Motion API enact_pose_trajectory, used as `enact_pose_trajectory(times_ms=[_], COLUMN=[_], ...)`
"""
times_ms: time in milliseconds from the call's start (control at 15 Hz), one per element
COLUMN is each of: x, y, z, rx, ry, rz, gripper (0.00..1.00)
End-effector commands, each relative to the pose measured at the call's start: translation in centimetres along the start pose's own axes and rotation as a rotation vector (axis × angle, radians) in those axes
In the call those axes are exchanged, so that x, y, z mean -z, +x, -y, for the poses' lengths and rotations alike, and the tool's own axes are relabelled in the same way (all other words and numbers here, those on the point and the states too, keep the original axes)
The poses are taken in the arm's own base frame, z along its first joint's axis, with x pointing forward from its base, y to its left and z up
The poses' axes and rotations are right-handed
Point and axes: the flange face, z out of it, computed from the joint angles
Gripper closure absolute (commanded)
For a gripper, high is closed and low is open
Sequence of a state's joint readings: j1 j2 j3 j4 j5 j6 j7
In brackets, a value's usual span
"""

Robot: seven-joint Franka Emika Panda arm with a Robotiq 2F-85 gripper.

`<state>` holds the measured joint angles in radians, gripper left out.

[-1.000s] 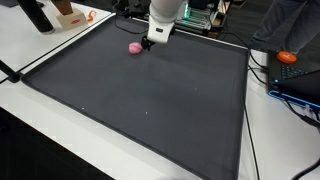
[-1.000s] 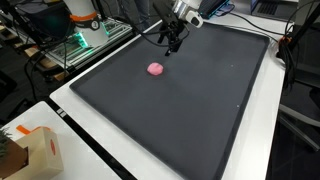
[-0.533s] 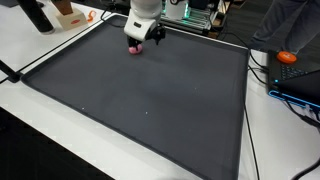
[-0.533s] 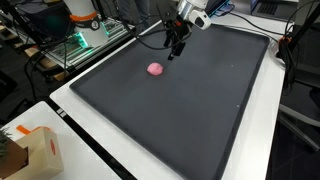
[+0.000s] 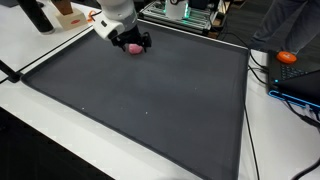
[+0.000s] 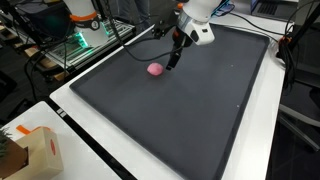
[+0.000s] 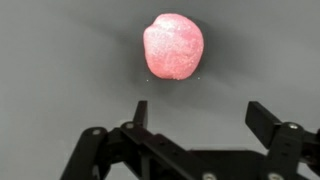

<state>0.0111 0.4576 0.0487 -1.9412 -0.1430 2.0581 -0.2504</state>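
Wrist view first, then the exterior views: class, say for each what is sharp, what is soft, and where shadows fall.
Wrist view: the ball is sharp and brightest towards the top, the open gripper a dark silhouette, soft shadows on the mat around the ball. Both exterior views: small, soft pictures, the mat without glare; in an exterior view the ball shows hardly any shadow.

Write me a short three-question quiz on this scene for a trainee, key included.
1. True or false: the gripper is shut on the pink ball.
2. Pick one. The ball lies on: A) a white plate; B) a dark mat; C) a wooden tray.
3. Count: how many balls lie on the mat?

Key
1. False: the jaws stand open, and the ball lies beyond the fingertips.
2. B
3. One
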Motion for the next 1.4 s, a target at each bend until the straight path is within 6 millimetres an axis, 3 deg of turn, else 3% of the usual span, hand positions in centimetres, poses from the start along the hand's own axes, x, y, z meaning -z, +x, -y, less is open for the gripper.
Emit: enact_pose_trajectory(times_ms=[0,333,667,1000,1333], x=[-0.5,-0.9,-2.0,-3.4,-5.1], y=[-0.1,-3.1,-6.7,-10.1,-13.3], z=[-3.7,-9.0,-12.9,-15.0,-15.8], rx=[-0.189,-0.437,-0.676,-0.889,-1.092], ry=[0.061,0.131,0.218,0.339,0.473], rz=[-0.005,-0.003,0.017,0.061,0.107], gripper=[0.00,0.00,0.00,0.00,0.00])
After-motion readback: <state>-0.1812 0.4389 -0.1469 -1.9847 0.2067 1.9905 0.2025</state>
